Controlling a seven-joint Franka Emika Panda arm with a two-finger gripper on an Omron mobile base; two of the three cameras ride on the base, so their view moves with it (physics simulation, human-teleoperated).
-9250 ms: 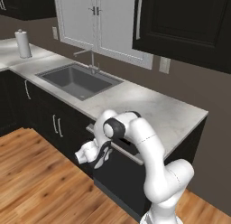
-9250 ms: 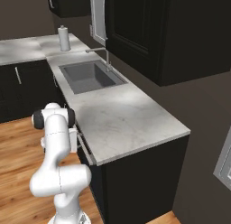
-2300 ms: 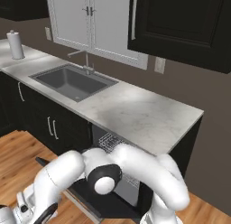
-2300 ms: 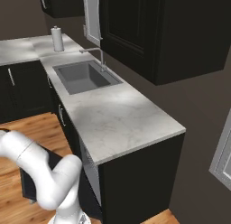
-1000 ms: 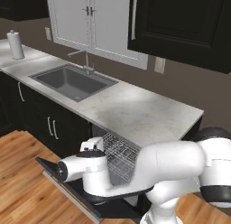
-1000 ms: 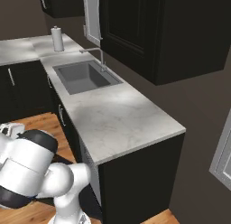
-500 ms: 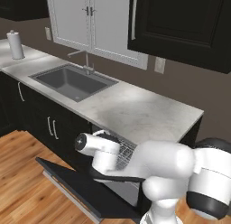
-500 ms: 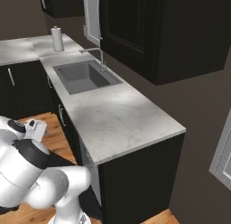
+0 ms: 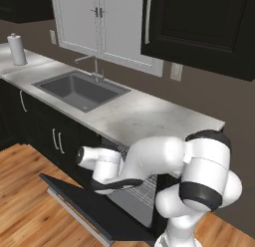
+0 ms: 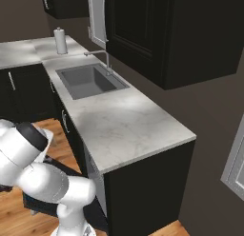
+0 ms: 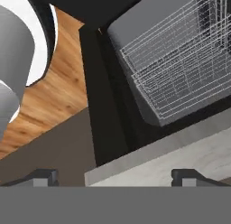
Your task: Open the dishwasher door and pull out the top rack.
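Nearest the base, the wide flat black dishwasher door (image 9: 94,206) with its long silver bar handle along the outer edge hangs folded down close to level above the wood floor (image 9: 30,211), so the first half of the job looks done. The white arm bends low over that door, its wrist turned toward the opening under the tabletop.

In the hand view the tool (image 11: 115,175) shows as two small dark fingertips (image 11: 45,175) set wide apart with nothing between them, so it is spread and empty.

Just beyond, the top rack (image 11: 180,78), a shallow basket of thin silver-white wire grid, sits in the dark cavity of the machine; from the left base view its wires (image 9: 144,188) are partly visible behind the arm, tucked under the edge of the pale marbled stone tabletop (image 9: 149,116). I judge it not yet drawn out, or barely. What remains is to take hold of the rack's front edge and slide it forward over the door.

Farther along the tabletop lies the grey steel sink (image 9: 79,89).
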